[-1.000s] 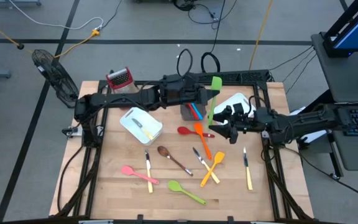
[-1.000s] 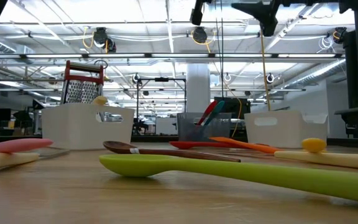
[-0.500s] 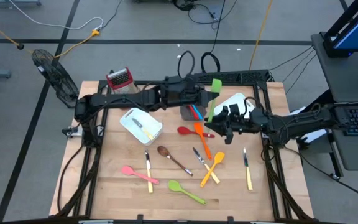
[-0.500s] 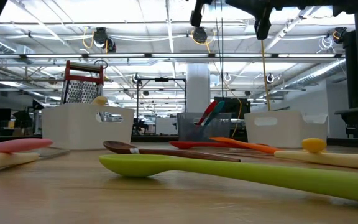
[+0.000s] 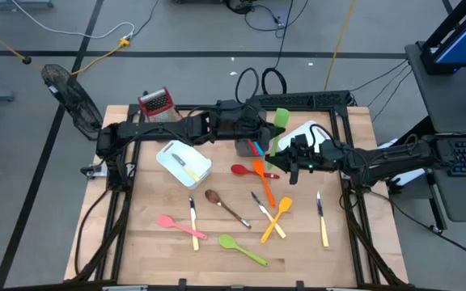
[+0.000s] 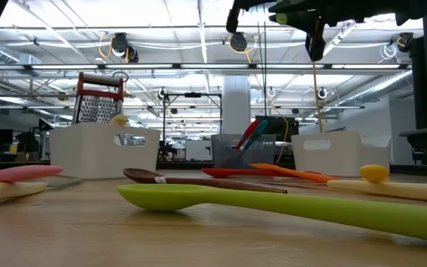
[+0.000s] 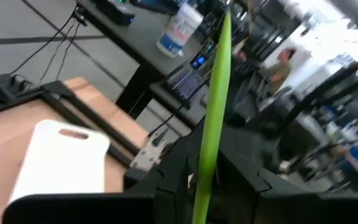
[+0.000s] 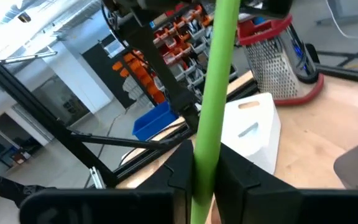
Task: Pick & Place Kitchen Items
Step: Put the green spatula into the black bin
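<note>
Above the middle of the table, the right gripper [image 5: 285,158] has its two fingers pinched onto the lower shaft of a green spatula [image 5: 277,129]; its wrist camera shows the green handle [image 8: 215,93] running straight up between the dark fingers with no gap either side. The left gripper [image 5: 267,133] sits just beside it, higher on the same handle, and in its own wrist view the shaft [image 7: 213,118] passes between its fingers too, though they are already slackening. Both arms meeting on one utensil in mid-air reads as a hand-over, the spatula held upright so each gripper can take a separate stretch of the handle.

Directly below them stands the dark grey bin [image 5: 249,147], with a red and a blue utensil already leaning in it; that is probably where upright tools are being sorted. To the left lies the white bin [image 5: 183,162] holding a yellow-handled knife, and a second white bin [image 5: 312,134] sits beneath the right arm.

Loose items wait on the wood: a red spoon [image 5: 242,170], an orange spatula [image 5: 262,179], a brown spoon [image 5: 225,205], a pink spoon [image 5: 176,225] and a green spoon [image 5: 241,249]. The box grater [image 5: 156,103] stands at the far left corner.
</note>
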